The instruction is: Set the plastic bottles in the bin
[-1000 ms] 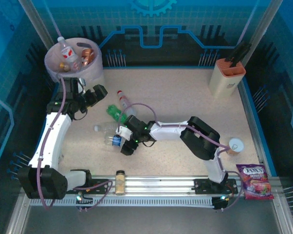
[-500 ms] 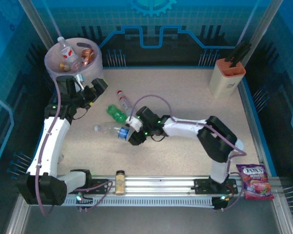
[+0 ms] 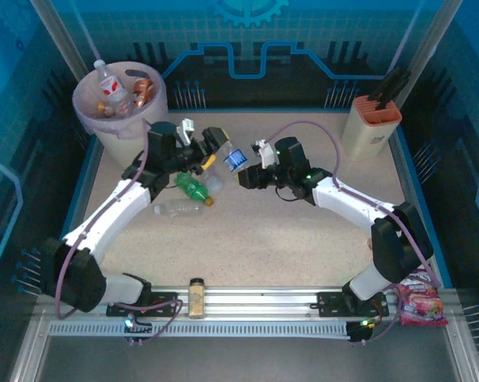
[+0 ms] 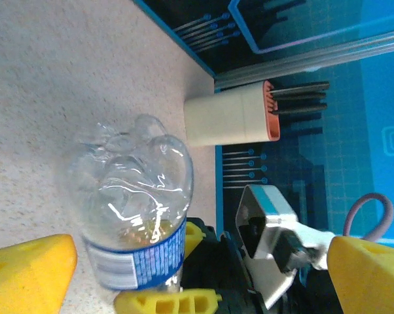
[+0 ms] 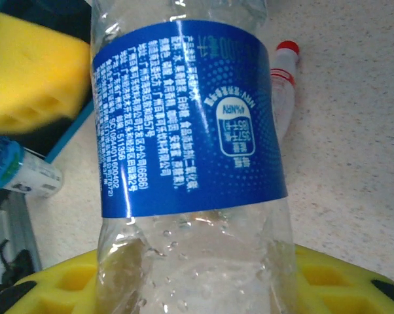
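A clear plastic bottle with a blue label [image 3: 234,159] [image 4: 135,216] [image 5: 190,124] hangs above the table's back middle. My right gripper [image 3: 246,177] [image 5: 197,288] is shut on its lower part. My left gripper [image 3: 220,151] [image 4: 197,271] is open, its yellow fingers [image 4: 27,268] wide on either side of the same bottle and not touching it. A green bottle [image 3: 193,189] and a clear bottle [image 3: 176,209] lie on the table under the left arm. A red-capped bottle [image 5: 282,85] lies nearby. The bin [image 3: 92,119] at the back left holds several bottles.
A beige knife block with an orange top [image 3: 371,123] [image 4: 230,121] stands at the back right. A small spice jar [image 3: 196,296] sits on the front rail, and a candy bag [image 3: 421,306] lies at the front right corner.
My right gripper closed on the blue-labelled bottle and carried it from the table's left middle up toward the back centre. The left arm swung right from the bin to meet it.
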### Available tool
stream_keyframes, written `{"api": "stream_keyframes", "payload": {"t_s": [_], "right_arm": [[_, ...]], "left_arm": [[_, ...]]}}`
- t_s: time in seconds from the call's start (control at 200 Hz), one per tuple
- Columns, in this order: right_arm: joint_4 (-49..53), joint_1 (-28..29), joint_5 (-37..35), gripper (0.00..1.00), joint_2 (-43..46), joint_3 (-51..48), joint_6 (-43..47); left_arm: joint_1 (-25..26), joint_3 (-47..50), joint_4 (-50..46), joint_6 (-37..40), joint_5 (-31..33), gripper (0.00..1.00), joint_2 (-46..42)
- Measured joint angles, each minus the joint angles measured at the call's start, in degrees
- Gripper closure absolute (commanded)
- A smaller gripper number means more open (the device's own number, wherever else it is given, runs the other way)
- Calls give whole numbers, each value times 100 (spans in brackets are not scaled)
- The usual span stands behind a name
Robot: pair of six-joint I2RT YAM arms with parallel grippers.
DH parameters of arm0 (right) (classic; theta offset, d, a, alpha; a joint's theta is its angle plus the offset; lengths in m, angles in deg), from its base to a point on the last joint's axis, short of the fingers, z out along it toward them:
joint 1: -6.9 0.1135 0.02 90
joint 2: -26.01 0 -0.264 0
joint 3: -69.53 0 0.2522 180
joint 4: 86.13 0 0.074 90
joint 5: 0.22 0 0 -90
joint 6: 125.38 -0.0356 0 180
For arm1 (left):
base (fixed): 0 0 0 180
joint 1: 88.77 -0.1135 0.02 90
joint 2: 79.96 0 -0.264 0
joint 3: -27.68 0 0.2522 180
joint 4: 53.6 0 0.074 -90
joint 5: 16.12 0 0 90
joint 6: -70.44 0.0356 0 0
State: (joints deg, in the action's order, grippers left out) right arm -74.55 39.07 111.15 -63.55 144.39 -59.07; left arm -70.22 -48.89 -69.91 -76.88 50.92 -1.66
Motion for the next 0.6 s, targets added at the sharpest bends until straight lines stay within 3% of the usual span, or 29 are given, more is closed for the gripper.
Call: {"api": "stream_keyframes", "payload": {"t_s": [0.26, 0.475, 0.6], "right_arm": [[-988, -24, 37, 55, 0, -293, -684], [-1434, -24, 166, 54, 0, -304, -894], [-1464, -26, 181, 50, -4, -304, -949]], "left_arm": [[254, 7, 455, -278, 116, 4, 531], [358, -11, 632, -415, 144, 27, 706], [376, -57, 629, -352, 177, 35, 715]]}}
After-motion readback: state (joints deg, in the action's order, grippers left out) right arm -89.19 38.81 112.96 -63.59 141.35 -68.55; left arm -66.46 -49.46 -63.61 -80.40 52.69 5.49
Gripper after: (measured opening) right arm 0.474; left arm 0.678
